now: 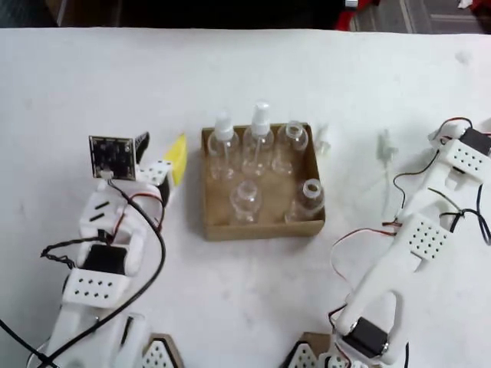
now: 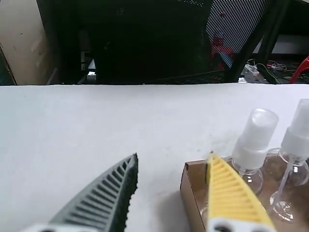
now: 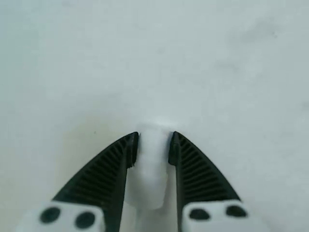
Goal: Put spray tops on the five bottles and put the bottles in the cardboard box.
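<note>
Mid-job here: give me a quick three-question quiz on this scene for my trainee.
1. How many bottles in the cardboard box wear spray tops?
2. True or false: the left gripper is shut on a bottle.
3. What does the right gripper hold? A) a bottle B) a spray top C) nothing

Key: 1. two; 2. false, it is open beside the box; 3. B.

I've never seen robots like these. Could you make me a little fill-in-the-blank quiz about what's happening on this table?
The box holds ___ bottles.
Only ___ of them wear spray tops.
The right gripper is ___ on a loose top.
The left gripper, beside the box, is ___.
Missing words: five; two; shut; open.
</note>
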Action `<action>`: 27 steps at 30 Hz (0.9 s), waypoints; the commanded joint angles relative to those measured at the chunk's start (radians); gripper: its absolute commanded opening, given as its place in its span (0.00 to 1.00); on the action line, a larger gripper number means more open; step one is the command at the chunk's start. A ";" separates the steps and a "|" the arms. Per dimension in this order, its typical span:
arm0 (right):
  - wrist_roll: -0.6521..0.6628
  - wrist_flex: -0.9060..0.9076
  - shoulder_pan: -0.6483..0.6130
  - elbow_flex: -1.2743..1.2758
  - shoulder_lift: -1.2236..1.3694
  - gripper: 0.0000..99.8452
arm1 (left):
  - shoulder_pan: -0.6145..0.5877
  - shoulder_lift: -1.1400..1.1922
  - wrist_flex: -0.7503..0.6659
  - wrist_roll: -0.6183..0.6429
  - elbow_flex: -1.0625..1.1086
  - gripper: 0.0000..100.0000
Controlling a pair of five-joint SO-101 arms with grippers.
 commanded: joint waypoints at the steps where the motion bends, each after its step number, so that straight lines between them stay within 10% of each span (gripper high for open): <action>1: 0.052 0.045 0.027 -0.083 -0.048 0.02 | 0.007 -0.022 -0.023 -0.009 -0.005 0.21; 27: 0.209 0.487 -0.081 -0.250 -0.839 0.02 | 0.007 -0.022 -0.021 -0.009 -0.006 0.21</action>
